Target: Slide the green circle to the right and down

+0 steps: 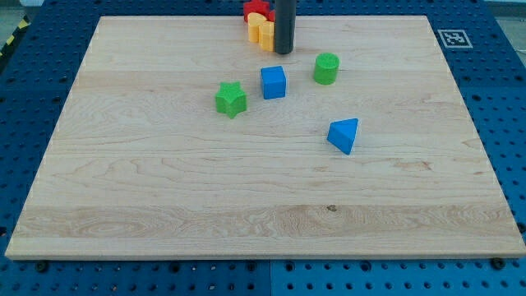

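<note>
**Tip staged up-left of green circle**

No jaws here, just my tip (283, 52), down near the board's top edge beside the yellow block (263, 32). Green circle (326, 68) sits just right and below, not touching. Good side for a down-right push.

Open wooden board (164, 181) lies right of and below the green round block (326, 68). A blue triangular block (344, 134) sits below it; a blue cube (274, 82) stands near its left.
</note>
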### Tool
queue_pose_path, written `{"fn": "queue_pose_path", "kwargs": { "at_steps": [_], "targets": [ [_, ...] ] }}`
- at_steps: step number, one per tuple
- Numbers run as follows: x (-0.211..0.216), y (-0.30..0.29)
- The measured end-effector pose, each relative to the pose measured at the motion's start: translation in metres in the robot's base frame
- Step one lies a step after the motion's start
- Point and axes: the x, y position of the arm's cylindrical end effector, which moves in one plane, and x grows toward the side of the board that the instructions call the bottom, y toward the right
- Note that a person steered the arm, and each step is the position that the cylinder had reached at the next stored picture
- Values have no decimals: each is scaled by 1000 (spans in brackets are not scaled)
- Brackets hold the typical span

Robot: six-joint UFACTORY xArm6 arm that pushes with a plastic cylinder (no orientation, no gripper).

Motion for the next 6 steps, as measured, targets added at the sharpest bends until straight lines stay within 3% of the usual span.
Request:
{"fn": "queue_pose_path", "kwargs": {
  "at_steps": [2, 5, 6],
  "targets": [
    [16, 2],
    [37, 53],
    [64, 65]
  ]
}}
